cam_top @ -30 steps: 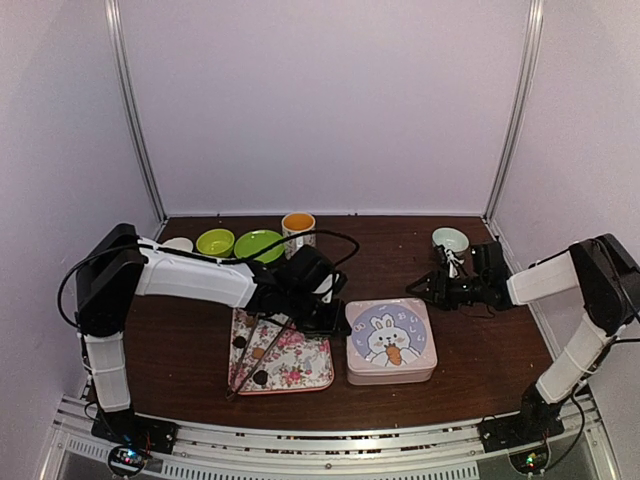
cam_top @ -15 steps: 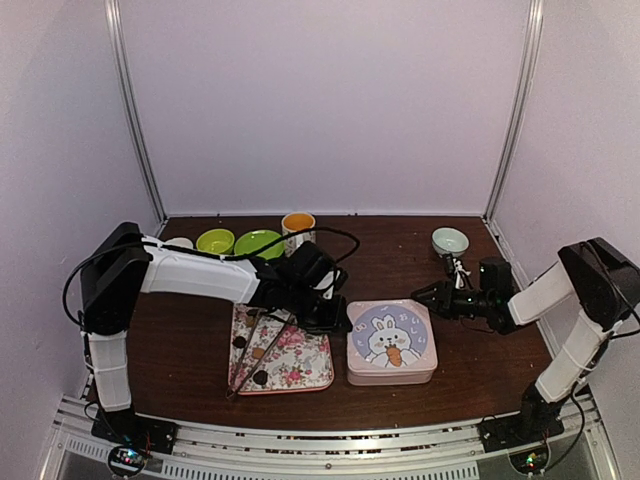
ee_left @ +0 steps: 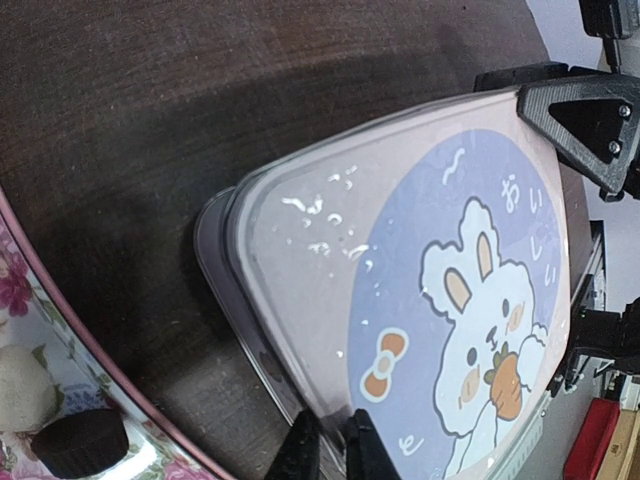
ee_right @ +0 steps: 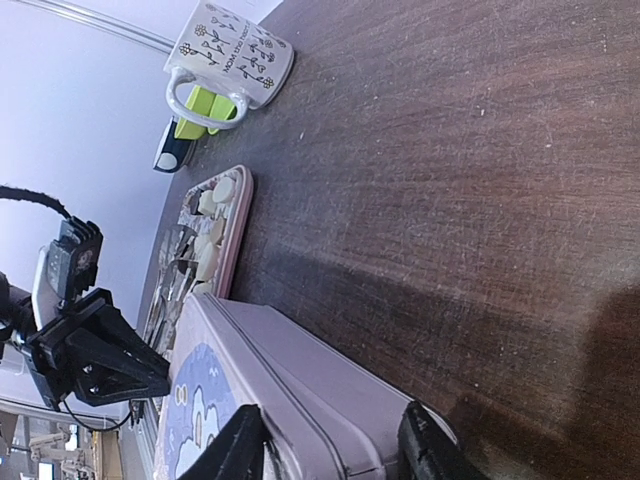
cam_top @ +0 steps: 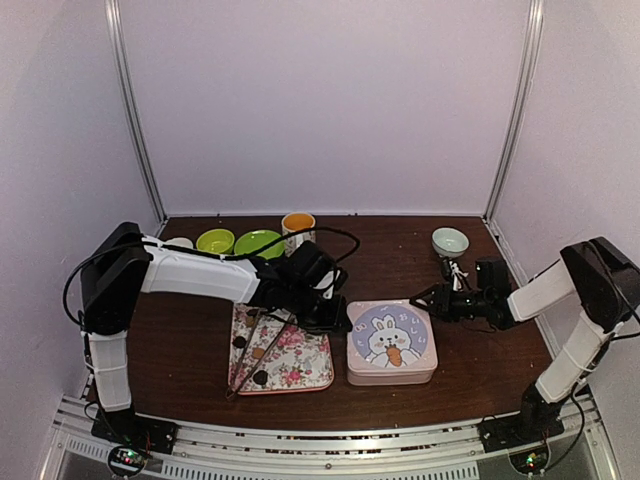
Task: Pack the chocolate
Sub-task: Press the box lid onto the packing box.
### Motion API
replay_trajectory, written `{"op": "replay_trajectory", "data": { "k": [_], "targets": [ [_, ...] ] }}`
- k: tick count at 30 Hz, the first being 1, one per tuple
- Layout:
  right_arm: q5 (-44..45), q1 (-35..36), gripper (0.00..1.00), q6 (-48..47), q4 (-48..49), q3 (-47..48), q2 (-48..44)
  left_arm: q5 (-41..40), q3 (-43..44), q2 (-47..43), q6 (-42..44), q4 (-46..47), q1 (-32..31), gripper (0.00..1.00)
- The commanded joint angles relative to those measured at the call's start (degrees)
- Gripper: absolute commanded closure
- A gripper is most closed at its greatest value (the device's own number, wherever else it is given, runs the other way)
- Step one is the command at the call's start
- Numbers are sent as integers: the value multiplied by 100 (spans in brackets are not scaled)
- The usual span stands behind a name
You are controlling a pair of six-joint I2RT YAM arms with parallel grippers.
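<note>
The pink bunny tin [cam_top: 391, 340] sits shut beside the floral tray [cam_top: 300, 372]. Several pieces of chocolate [cam_top: 259, 378] lie on that tray; a white one [ee_left: 22, 385] and a dark one [ee_left: 85, 440] show in the left wrist view. My left gripper [ee_left: 328, 425] is shut on the rim of the tin's lid [ee_left: 400, 260] at its left edge. My right gripper [ee_right: 335, 445] straddles the tin's [ee_right: 300, 380] right far corner. One of its fingers rests on the lid top and the other against the side wall.
Metal tongs [cam_top: 265, 350] lie slantwise across the tray. Along the back stand a white cup [cam_top: 178, 243], two green bowls [cam_top: 215, 241] [cam_top: 258, 244], a flowered mug [cam_top: 298, 228] and a pale green bowl [cam_top: 449, 240].
My right gripper has barely moved at the tin's corner, and its jaws have narrowed. The left arm has stayed where it was.
</note>
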Motion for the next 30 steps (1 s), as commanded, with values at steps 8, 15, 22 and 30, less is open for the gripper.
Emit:
{"op": "replay_trajectory", "data": {
  "k": [8,15,22,30],
  "targets": [
    [-360,46,67,1143,1590,-466,702,-21,-43,223,52,163,16,90],
    [-292,63,73,1132,1603,-506,969,-34,-66,270,52,163,18,89],
    [-244,63,75,1227,1515,-627,1044,44,-41,361,4,251,9,89],
    [-140,63,80,1419,1466,-688,1106,46,-39,398,13,247,7,89]
  ]
}}
